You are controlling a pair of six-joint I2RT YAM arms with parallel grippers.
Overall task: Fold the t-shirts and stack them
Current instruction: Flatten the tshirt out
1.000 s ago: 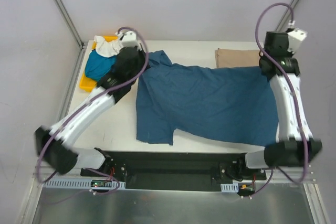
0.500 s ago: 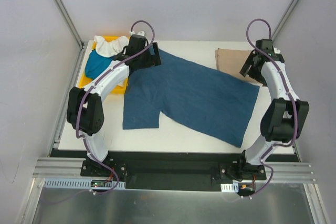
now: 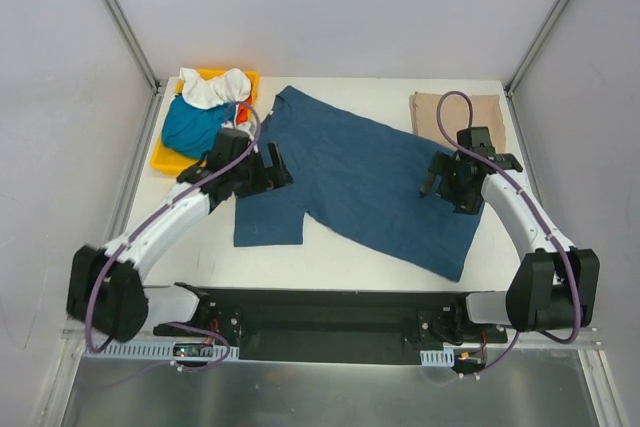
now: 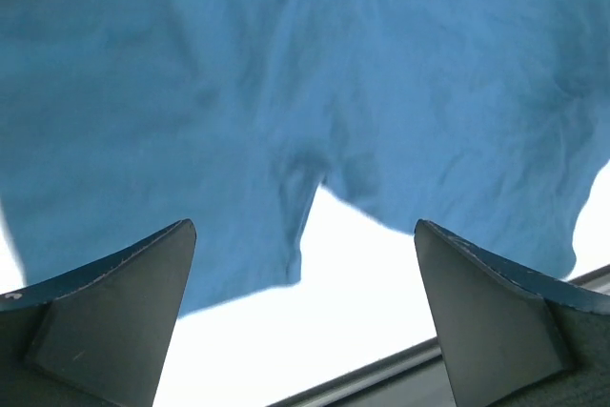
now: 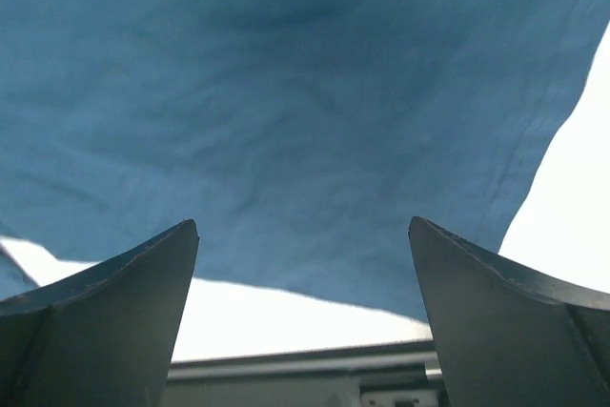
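Observation:
A dark blue t-shirt (image 3: pixel 365 177) lies spread flat and slanted across the middle of the table, one sleeve (image 3: pixel 268 217) pointing to the near left. My left gripper (image 3: pixel 268 167) hovers open over its left shoulder. In the left wrist view the shirt (image 4: pixel 286 92) fills the top and nothing sits between the left gripper's (image 4: pixel 305 228) fingers. My right gripper (image 3: pixel 448 185) hangs open above the shirt's right part. The right wrist view shows the shirt's (image 5: pixel 305 102) hem below the empty right gripper (image 5: pixel 303 226). A folded beige t-shirt (image 3: pixel 455 109) lies at the back right.
A yellow tray (image 3: pixel 168 157) at the back left holds a teal shirt (image 3: pixel 188 127), a white shirt (image 3: pixel 212 87) and a bit of orange-red cloth (image 3: pixel 243 111). The table's near rail (image 5: pixel 305 359) runs below the shirt's hem. Metal frame posts stand at both back corners.
Both grippers have opened and let go of the blue shirt, which has settled flat and slanted. Both arms have drawn back from the far edge to hover over the shirt.

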